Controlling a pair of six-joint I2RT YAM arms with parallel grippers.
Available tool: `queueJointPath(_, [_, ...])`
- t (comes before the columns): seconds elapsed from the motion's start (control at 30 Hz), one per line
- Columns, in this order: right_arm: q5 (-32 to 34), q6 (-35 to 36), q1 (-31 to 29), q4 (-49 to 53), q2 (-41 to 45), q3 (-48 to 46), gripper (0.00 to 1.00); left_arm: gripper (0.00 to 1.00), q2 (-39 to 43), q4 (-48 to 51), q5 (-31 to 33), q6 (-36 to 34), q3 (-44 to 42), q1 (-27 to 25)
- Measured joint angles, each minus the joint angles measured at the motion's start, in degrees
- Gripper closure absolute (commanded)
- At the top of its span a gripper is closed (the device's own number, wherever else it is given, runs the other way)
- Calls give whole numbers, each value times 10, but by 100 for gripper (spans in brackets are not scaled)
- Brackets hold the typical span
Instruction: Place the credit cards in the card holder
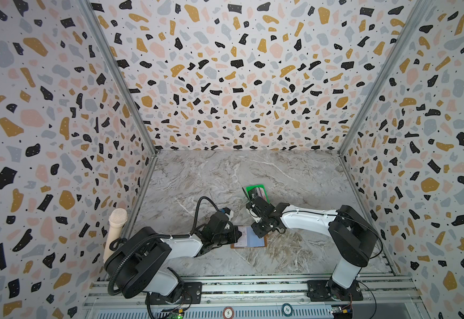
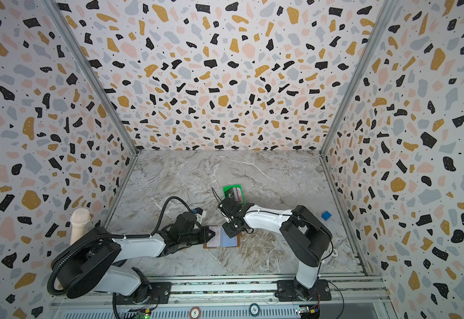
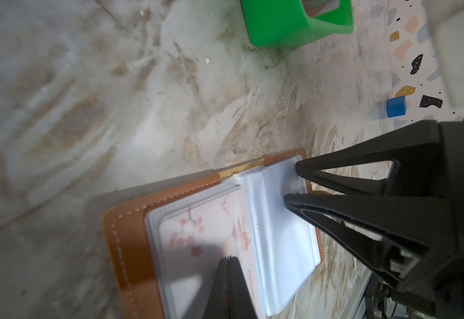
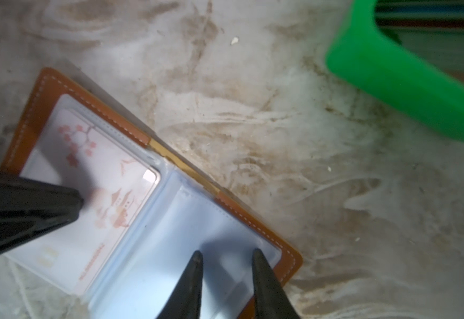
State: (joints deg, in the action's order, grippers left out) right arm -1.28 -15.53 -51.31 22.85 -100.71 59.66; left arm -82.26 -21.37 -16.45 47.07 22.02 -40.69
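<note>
Lying under fingers (image 3: pixel 235 287): card holder (image 3: pixel 126 248)

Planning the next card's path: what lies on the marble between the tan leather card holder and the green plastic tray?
Nothing: the right wrist view shows bare marble tabletop from the tan leather card holder to the green plastic tray.

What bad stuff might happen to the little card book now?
1. The right gripper, open over the empty sleeves, may pinch several at once or crumple them.
2. Only the shut left gripper seems to pin the holder, on the pink card's page; a tug might slide it or flip it shut.
</note>
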Motion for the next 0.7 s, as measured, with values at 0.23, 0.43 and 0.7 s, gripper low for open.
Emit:
queueJointPath(0.23, [-7,-10,-2,-20,7,-12,92,100,0,0,-1,0,0,0])
queueJointPath(0.43, [0,-11,-7,-19,10,-12,97,100,-1,-2,-2,0,0,0])
queueJointPath(0.7, [4,-12,3,-1,32,-12,100,100,10,11,-7,2,0,0])
